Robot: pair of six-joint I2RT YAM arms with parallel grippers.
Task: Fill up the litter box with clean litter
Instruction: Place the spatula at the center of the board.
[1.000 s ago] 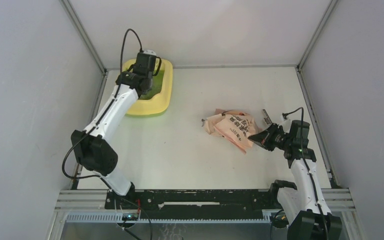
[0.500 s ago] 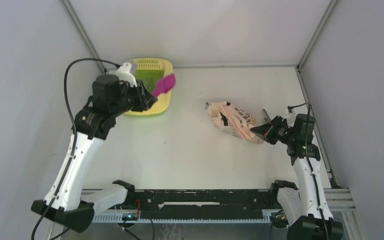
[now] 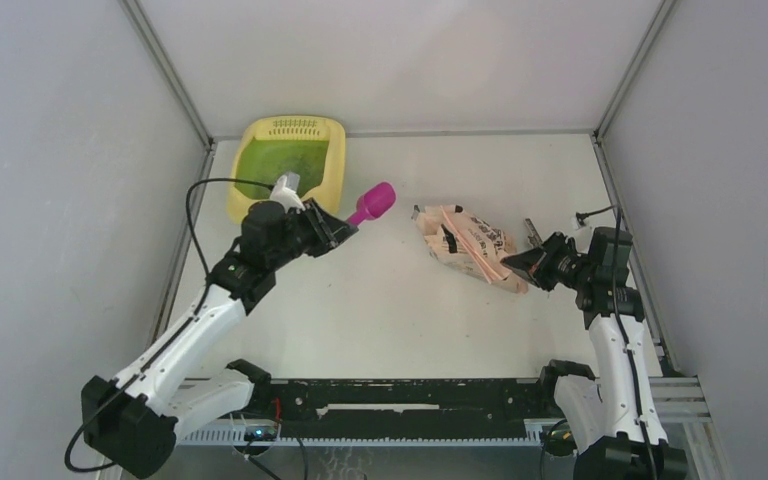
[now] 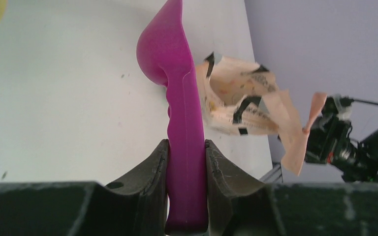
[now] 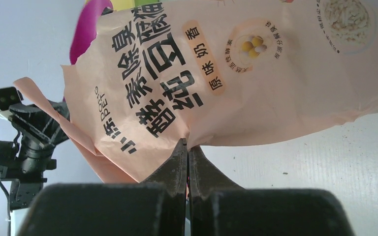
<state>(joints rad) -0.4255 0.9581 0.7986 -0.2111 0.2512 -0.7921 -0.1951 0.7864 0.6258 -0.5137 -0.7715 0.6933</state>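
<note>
Left gripper (image 3: 341,228) drawn back with scoop (image 3: 372,203), litter box (image 3: 336,165) beyond

The peach bag (image 5: 275,73) reads "原味奶香" among larger Chinese characters.

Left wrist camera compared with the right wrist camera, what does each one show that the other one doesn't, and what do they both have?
Only the left wrist view shows the left gripper clamped on the handle of the magenta scoop. Only the right wrist view shows the right gripper shut on an edge of the peach bag, with the bag's large printed lettering facing the camera. Both views share the magenta scoop, the peach bag and the white table.
</note>
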